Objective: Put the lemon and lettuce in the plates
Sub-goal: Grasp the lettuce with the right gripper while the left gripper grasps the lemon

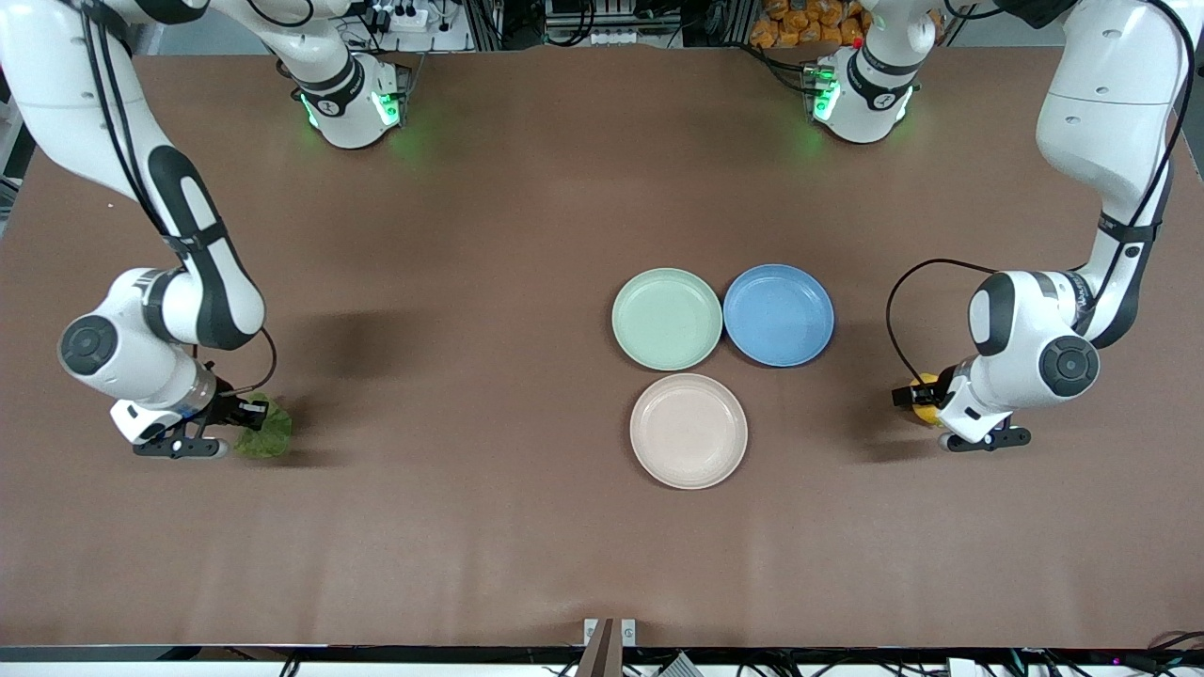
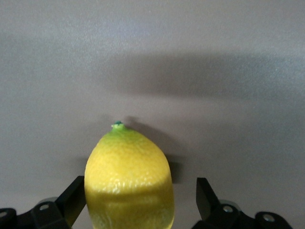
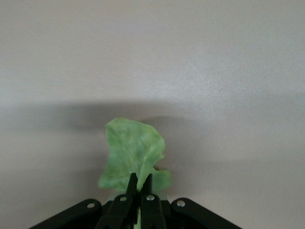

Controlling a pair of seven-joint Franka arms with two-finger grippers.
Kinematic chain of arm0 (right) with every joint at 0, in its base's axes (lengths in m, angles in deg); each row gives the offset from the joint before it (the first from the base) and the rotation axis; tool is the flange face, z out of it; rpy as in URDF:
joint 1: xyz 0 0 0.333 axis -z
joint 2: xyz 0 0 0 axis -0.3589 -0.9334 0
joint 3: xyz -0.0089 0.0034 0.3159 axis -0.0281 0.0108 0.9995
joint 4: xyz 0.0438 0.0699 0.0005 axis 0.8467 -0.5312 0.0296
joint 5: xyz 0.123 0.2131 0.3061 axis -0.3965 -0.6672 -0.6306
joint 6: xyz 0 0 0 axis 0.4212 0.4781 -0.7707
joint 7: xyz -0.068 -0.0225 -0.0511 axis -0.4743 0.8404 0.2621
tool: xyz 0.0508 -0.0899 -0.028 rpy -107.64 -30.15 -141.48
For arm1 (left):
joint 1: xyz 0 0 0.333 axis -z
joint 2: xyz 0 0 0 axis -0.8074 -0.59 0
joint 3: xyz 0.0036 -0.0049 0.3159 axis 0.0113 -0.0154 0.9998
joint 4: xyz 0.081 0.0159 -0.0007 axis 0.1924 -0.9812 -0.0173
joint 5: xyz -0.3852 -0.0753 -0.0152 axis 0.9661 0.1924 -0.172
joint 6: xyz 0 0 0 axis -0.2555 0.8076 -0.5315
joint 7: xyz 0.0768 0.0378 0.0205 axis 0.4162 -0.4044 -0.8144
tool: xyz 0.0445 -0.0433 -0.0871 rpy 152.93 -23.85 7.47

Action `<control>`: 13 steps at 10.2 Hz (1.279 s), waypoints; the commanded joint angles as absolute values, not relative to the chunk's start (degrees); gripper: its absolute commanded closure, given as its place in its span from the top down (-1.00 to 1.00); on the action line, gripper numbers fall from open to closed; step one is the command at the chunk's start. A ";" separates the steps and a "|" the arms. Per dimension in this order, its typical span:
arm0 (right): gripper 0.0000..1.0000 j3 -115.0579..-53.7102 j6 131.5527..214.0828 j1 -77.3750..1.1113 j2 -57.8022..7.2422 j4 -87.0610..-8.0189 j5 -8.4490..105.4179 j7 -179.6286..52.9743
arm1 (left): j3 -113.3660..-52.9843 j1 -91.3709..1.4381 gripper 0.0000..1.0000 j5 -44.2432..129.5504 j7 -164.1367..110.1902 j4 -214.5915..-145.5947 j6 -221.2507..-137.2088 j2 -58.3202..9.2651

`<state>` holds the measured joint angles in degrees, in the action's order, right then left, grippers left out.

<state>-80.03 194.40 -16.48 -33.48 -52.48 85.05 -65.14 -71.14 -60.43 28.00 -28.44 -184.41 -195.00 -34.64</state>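
blue plate [image 1: 779, 315] | on brown table [image 1: 470, 235] | twd left arm's end | orange items, table edge [image 1: 804, 23]

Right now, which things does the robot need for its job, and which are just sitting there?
Needed: lemon between the open left gripper; lettuce pinched by the right gripper; mint green plate; beige plate.

Just sitting: blue plate, empty, beside the mint green plate.

Broad brown table [image 1: 489, 527] | pale mint-green round plate [image 1: 667, 319] touching a blue round plate [image 1: 779, 314] | beige-white round plate [image 1: 689, 431] just nearer the front camera
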 commanded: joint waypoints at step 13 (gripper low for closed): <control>-1.00 -78.67 187.94 -64.16 -34.76 -38.08 74.26 -142.15 | -76.54 -56.24 -1.00 31.02 -35.59 -172.67 -194.69 -34.50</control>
<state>-78.04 183.98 -61.04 -32.13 -39.42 75.36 -136.92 -76.78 -59.50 29.39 -30.45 -174.86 -195.09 -33.59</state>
